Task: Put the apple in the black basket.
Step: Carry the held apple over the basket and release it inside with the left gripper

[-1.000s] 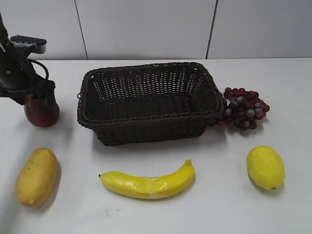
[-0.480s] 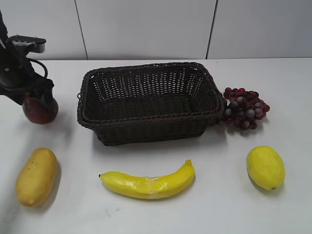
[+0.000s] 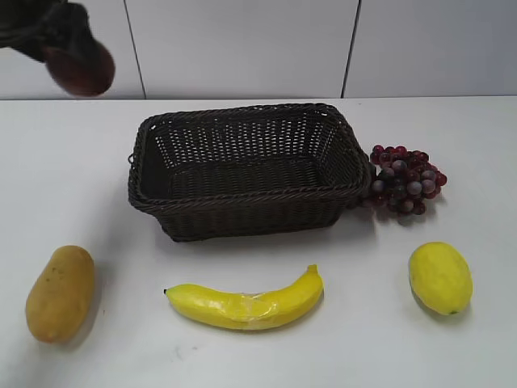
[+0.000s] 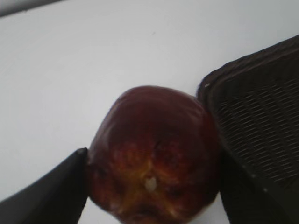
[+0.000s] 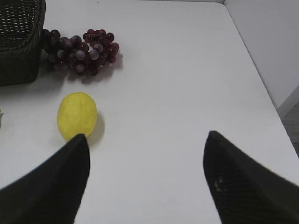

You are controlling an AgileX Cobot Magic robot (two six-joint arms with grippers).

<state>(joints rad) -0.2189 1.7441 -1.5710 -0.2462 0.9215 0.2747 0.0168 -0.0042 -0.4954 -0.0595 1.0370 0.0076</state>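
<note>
— Between which fingers is the apple held?

— Between the two dark fingers of the left gripper; it is clamped at both sides, its dimpled end turned toward the wrist camera. In the exterior view the left gripper and apple are seen raised at the far left, clear of the table.

— And the black basket?

— It is set at the middle of the table, to the right of the held apple and apart from it; nothing is seen inside it.

— What is shown of the right gripper?

— Its fingers are spread wide with nothing between them, above bare table. A lemon is seen near the left finger, with grapes farther off beside the basket's corner. A banana and a mango lie along the near edge.
</note>
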